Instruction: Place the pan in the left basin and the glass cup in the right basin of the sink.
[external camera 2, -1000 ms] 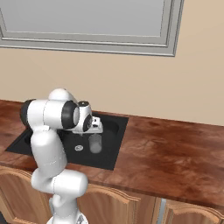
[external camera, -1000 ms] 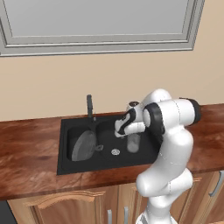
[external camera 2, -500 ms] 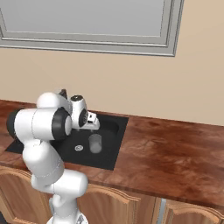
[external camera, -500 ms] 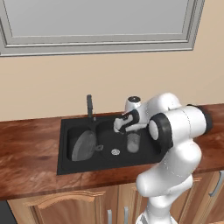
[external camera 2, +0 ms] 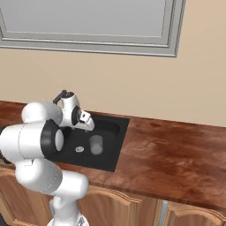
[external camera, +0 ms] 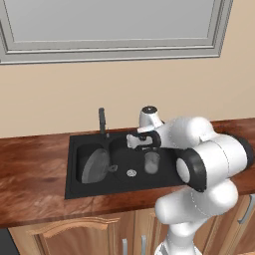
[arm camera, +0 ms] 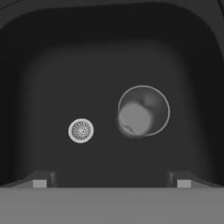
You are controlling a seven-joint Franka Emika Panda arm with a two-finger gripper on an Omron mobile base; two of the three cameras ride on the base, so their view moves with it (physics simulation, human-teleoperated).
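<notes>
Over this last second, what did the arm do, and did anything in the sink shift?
The gripper, jaws open and empty, lifted up and away from the glass cup; a second ago it sat low beside the cup's top, and the arm's elbow swung out toward the camera. The cup stayed upright in the right basin near the drain; the pan stayed leaning in the left basin.

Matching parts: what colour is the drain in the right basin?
Silver, round drain against the black right basin; hand view shows it best.

You see a matt black sink (external camera: 74,164) set in a glossy reddish wood surface (external camera: 30,189); the cup (external camera: 151,162) looks like translucent glass, the pan (external camera: 94,167) dull dark iron, the drain (arm camera: 81,130) shiny metal, the arm (external camera: 209,164) smooth white plastic
</notes>
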